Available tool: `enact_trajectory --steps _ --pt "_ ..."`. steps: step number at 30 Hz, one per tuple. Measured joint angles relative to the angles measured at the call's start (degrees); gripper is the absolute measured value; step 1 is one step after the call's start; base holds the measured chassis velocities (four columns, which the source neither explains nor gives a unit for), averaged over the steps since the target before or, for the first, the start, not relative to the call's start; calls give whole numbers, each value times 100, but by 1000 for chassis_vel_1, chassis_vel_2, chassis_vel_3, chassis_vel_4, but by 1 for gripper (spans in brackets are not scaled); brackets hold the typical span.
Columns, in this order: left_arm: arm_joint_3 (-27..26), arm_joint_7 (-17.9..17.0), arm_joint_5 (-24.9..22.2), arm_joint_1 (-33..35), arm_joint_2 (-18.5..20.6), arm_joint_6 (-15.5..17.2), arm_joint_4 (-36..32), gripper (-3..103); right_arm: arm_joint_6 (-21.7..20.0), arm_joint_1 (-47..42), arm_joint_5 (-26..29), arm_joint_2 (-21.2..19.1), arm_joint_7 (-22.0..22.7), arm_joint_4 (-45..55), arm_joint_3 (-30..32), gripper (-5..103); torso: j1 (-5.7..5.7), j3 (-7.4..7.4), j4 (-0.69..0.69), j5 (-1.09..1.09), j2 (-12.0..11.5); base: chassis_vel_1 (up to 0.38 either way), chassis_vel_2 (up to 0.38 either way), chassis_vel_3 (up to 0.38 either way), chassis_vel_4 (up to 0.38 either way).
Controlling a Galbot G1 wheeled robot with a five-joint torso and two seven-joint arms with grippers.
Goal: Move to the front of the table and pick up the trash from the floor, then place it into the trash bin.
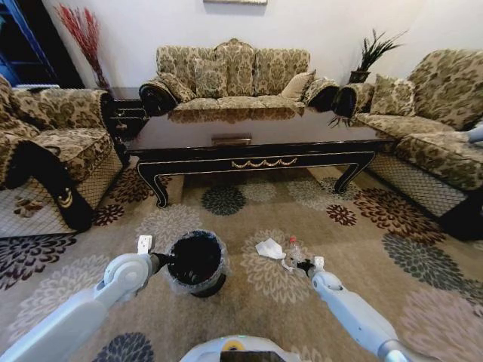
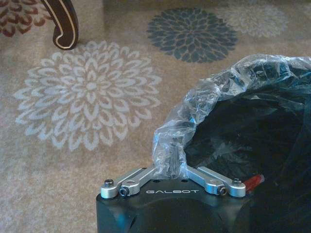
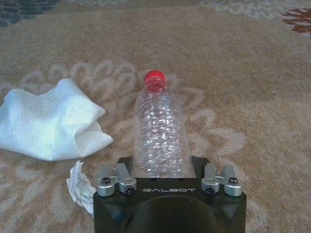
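Two grippers, only the right one down at carpet level, each busy with its own object.

Right gripper [image 3: 163,167]: fingers spread either side of the clear crumpled plastic bottle with a red cap [image 3: 159,128], lying on the beige flower-medallion carpet [image 3: 252,73]; not visibly squeezing yet, so best to close gently on the ribbed body and check the hold before lifting, since thin plastic may buckle or slip. Just beside it, a white crumpled cloth-like paper [image 3: 46,121] and a small wadded scrap [image 3: 80,187], both left for later passes. Left gripper [image 2: 172,162]: closed on the bagged rim of the small round black bin with thin greyish liner [image 2: 252,126], holding it near the trash. Beyond, the glossy dark low coffee table [image 1: 249,151], well apart.
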Motion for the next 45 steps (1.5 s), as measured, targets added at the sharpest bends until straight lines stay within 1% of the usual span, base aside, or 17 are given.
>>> enact_trajectory --steps 3,4,6,8,13,20,25,28,30,32,35,36,37,41,42,43,45 --pt "7 -37 15 79 -28 0 -18 0 12 -22 -13 -27 -11 21 -2 55 0 0 2 -1 0 0 0 0 0" --pt "7 -37 15 79 -28 0 -18 0 12 -22 -13 -27 -11 21 -2 55 0 0 2 -1 0 0 0 0 0" --pt "10 -37 22 106 -56 0 -37 0 17 -38 -25 -45 -13 44 4 44 0 0 1 -1 0 0 0 0 0" --pt "13 -39 37 115 -72 0 -39 0 21 -53 -28 -56 -14 64 17 44 0 0 1 0 0 0 0 0 0" --pt "21 -43 58 146 -98 0 -66 0 27 -161 -8 -119 18 271 130 28 0 0 1 0 0 0 0 0 0" --pt "50 -42 65 149 -135 0 -112 0 25 -338 66 -232 65 645 345 27 0 0 1 0 0 0 0 0 0" --pt "245 -59 78 8 -156 0 -16 0 74 -640 135 -457 37 1300 656 27 0 0 1 1 0 0 0 0 0" --pt "568 -65 23 -329 -136 1 153 0 161 -1017 219 -665 -21 2023 956 27 0 0 2 -1 0 0 0 0 0" --pt "653 -74 -2 -439 -143 1 189 0 203 -1161 231 -731 -27 2257 1042 27 0 0 1 1 0 0 0 0 0" --pt "852 -110 -39 -674 -190 0 248 0 298 -1443 246 -870 -43 2748 1186 27 0 0 -1 -1 0 0 0 0 0" --pt "998 -160 -73 -822 -252 0 274 0 344 -1593 272 -962 -62 3160 1229 27 -1 0 -2 0 0 0 0 0 0" --pt "1103 -220 -114 -945 -303 1 309 0 370 -1690 275 -1004 -67 3411 1267 27 0 0 4 1 0 0 0 0 0" --pt "1262 -307 -219 -1147 -372 1 364 0 389 -1808 281 -1039 -63 3672 1323 27 0 0 4 1 0 0 0 0 0" --pt "1485 -382 -390 -1463 -470 0 446 0 403 -1955 306 -1118 -20 4188 1398 27 0 0 -2 0 0 0 0 0 0" --pt "1595 -405 -436 -1618 -500 -1 519 0 414 -1976 306 -1181 -7 4476 1403 27 0 0 0 -1 0 0 0 0 0" --pt "1595 -405 -436 -1618 -500 -1 519 0 414 -1976 306 -1181 -7 4476 1403 27 0 0 0 -1 0 0 0 0 0" --pt "1819 -454 -478 -1906 -538 0 647 0 432 -2036 322 -1252 3 4776 1416 27 0 0 2 1 0 0 0 0 0"
